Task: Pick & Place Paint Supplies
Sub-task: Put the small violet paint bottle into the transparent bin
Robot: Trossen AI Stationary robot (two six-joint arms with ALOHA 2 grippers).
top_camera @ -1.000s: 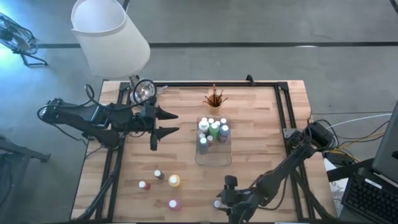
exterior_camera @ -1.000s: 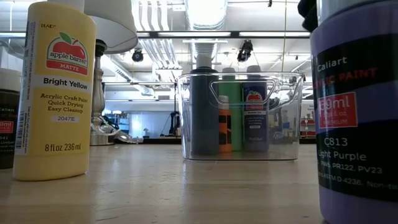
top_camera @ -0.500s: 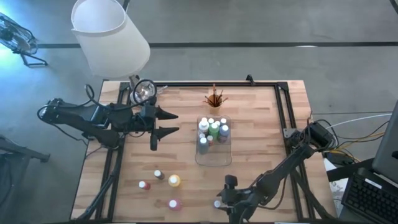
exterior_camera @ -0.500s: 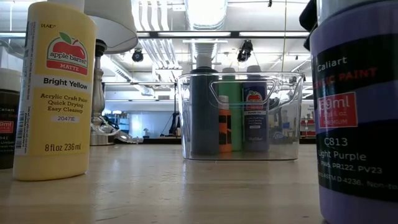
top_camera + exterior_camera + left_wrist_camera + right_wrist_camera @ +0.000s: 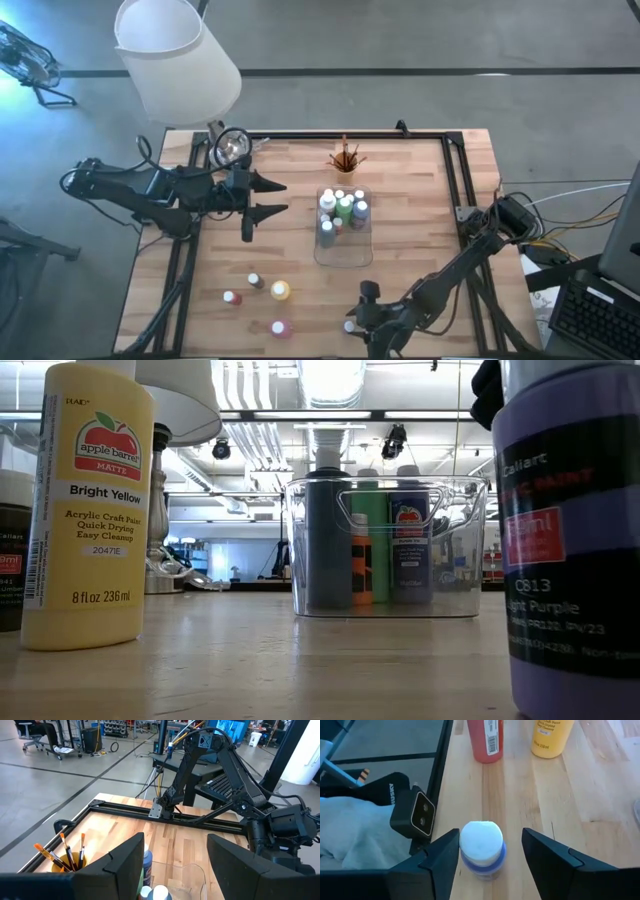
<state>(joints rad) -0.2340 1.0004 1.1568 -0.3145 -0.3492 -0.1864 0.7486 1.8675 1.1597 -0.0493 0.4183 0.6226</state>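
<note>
The wooden table [image 5: 420,200] is being seen from above, framed by black rails, with a white lampshade [image 5: 176,58] being shown over its far left corner.

The left arm [image 5: 140,190] is being held out over the table's left side, its left gripper [image 5: 272,197] being kept released in the air, fingers spread with nothing between them, well apart from the tray. The right arm [image 5: 470,260] is being stretched down along the right side toward the near edge, where the right gripper [image 5: 352,322] is being positioned around the light purple bottle [image 5: 482,849]. In the right wrist view its fingers [image 5: 442,854] are being shown on either side of the white-capped bottle with small gaps left, so the jaws are being read as released, not clamped.

The clear plastic tray [image 5: 343,252] is being seen near the table's middle, with several bottles [image 5: 340,212] being held upright in its far half. In the low view these bottles are being shown standing behind the clear wall.

The bright yellow bottle [image 5: 281,291] is being seen standing left of the near middle, with a red bottle [image 5: 232,297], a brown bottle [image 5: 255,281] and a pink bottle [image 5: 282,328] being kept near it.

An orange cup [image 5: 345,161] is being seen just beyond the tray, with brushes [image 5: 64,851] being held upright in it.
</note>
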